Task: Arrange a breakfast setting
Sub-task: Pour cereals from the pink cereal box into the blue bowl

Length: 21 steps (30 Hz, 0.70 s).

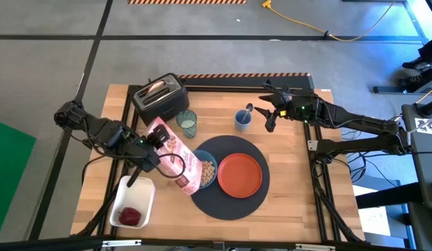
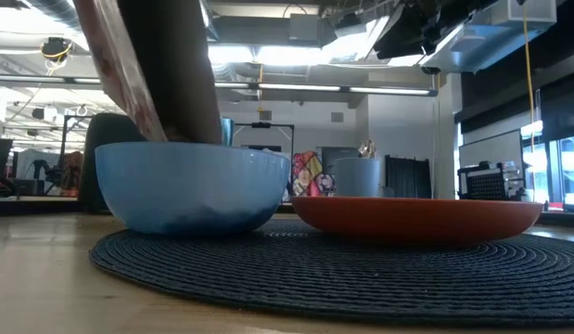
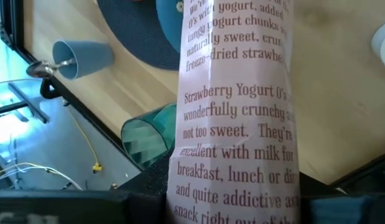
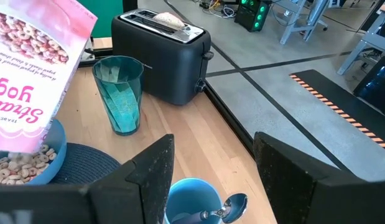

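A dark round mat [image 1: 226, 199] lies on the wooden table. On it sit a blue bowl [image 1: 207, 169] with cereal in it and an orange plate [image 1: 239, 174]. My left gripper [image 1: 151, 141] is shut on a pink cereal bag [image 1: 177, 157] that tilts over the bowl. The bag also shows in the low view [image 2: 147, 74] above the bowl [image 2: 189, 186]. A green tumbler [image 1: 187, 123] stands by the toaster. A metal spoon [image 4: 232, 205] stands in a blue cup [image 1: 243, 119]. My right gripper [image 1: 267, 120] is open, its fingers well above that cup without touching it. My left gripper pinches the cereal bag between its two fingers [image 3: 148, 196] near the bag's end farthest from the bowl [image 3: 236, 186]. The bag is lifted clear of the table and slants down toward the table's right, its lower end [image 1: 192, 183] at the bowl's rim.
A black toaster [image 1: 160, 97] with bread in it stands at the far left. A white tray [image 1: 132, 202] holding something red sits at the near left. A black frame rail [image 1: 310, 139] borders the table's right side.
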Available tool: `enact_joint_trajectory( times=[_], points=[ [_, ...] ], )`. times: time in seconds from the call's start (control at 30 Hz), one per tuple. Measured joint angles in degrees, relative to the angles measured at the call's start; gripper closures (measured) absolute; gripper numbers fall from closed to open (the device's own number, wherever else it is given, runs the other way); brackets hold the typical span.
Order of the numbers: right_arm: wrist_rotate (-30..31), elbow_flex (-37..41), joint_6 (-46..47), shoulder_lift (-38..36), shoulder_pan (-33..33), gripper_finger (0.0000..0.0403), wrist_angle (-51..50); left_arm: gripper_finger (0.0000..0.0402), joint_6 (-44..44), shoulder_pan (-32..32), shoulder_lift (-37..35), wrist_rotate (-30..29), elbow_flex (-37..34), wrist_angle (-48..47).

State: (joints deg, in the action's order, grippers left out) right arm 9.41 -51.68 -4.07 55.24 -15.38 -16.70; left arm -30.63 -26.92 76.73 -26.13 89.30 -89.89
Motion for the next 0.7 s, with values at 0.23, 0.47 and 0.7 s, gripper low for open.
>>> enact_joint_trajectory(
  times=[0.23,0.47,0.7],
  points=[
    [0.01,0.00,0.02,0.00,-0.01,0.0191,0.05,0.0262,0.02,0.04,-0.55,-0.31,0.01,-0.04],
    [0.00,0.00,-0.01,0.00,0.00,0.0191,0.03,0.0262,0.02,-0.19,-0.57,-0.35,0.02,-0.17],
    [0.02,0.00,-0.01,0.00,0.00,0.0191,0.05,0.0262,0.02,-1.21,0.08,-0.96,0.04,-0.17]
  ],
)
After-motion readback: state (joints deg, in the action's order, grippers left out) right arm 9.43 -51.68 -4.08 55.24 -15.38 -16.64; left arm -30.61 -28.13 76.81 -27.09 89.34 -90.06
